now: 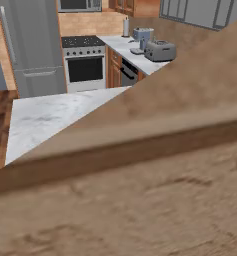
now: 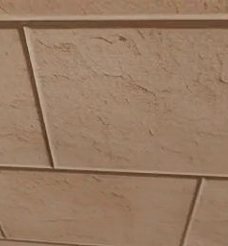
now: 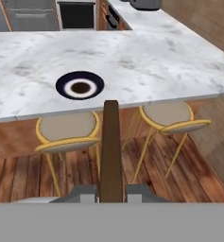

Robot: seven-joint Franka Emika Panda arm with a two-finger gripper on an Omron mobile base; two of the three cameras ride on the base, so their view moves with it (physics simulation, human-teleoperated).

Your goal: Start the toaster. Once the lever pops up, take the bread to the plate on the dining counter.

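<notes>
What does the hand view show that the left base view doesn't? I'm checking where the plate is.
Hand view alone: the plate, two stools tucked under the counter edge, and the tool shut on the bread. Left base view alone: the whole toaster on the far worktop, plus a close brown wall. Both: the dining counter and the oven.

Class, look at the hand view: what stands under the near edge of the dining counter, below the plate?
Two yellow-legged stools, one left and one right, tuck under the dining counter. The bread in the gripper hides the gap between them.
</notes>
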